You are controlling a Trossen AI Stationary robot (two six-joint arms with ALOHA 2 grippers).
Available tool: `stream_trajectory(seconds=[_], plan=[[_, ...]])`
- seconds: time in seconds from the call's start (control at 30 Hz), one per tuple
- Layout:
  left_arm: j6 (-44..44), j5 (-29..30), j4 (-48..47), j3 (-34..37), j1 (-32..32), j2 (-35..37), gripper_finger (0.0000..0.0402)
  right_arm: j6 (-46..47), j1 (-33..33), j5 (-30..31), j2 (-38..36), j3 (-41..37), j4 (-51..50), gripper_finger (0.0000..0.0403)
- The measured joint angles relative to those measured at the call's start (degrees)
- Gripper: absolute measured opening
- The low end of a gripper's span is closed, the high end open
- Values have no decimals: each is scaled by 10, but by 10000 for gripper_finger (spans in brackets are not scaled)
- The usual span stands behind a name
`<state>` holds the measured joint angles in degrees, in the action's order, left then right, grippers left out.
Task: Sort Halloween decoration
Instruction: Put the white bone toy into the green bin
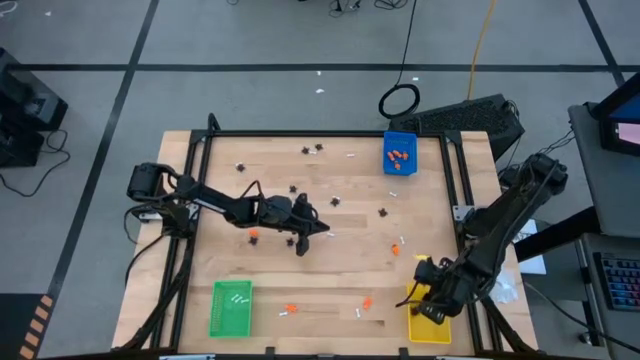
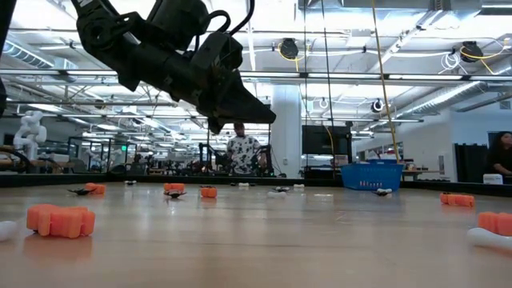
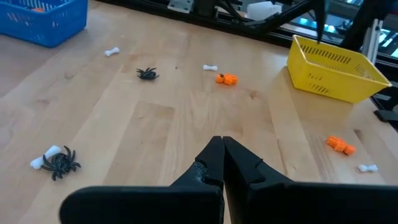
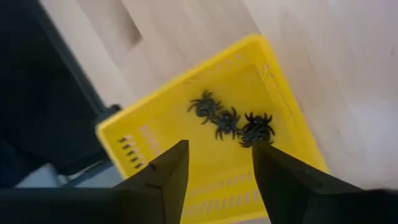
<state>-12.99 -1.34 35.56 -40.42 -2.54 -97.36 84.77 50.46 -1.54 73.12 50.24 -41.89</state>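
right gripper: i see it over the yellow tray at the table's near right corner, fingers spread apart, gripping nothing.
yellow tray: three black spiders lie inside, close together.
left gripper: mid-table, fingers pressed together, empty.
loose trinkets: orange lumps, white bones and spiders scattered across the wooden table.
other trays: blue tray far right holds orange lumps; green tray near left.
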Motion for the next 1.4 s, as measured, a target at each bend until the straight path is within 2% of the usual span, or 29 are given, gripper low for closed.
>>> stream_trajectory(seconds=[0.2,0.37,0.63,0.83,0.97,1.23,1.4], plan=[[14,10,0,0,-22,0,0,-75,-38,21,-55,0,8,158],[15,11,-6,-1,-45,16,0,-158,-115,66,-88,0,-36,156],[15,50,-172,0,-110,106,0,-355,-280,125,-80,0,-121,155],[-5,129,-286,0,-186,189,0,-462,-415,153,-53,0,-134,155],[-13,182,-302,0,-231,201,0,-543,-493,152,-15,0,-126,155],[-18,181,-307,0,-276,183,0,-750,-616,150,80,0,-60,155],[-27,182,-304,0,-289,182,0,-816,-684,132,107,0,-35,155]])
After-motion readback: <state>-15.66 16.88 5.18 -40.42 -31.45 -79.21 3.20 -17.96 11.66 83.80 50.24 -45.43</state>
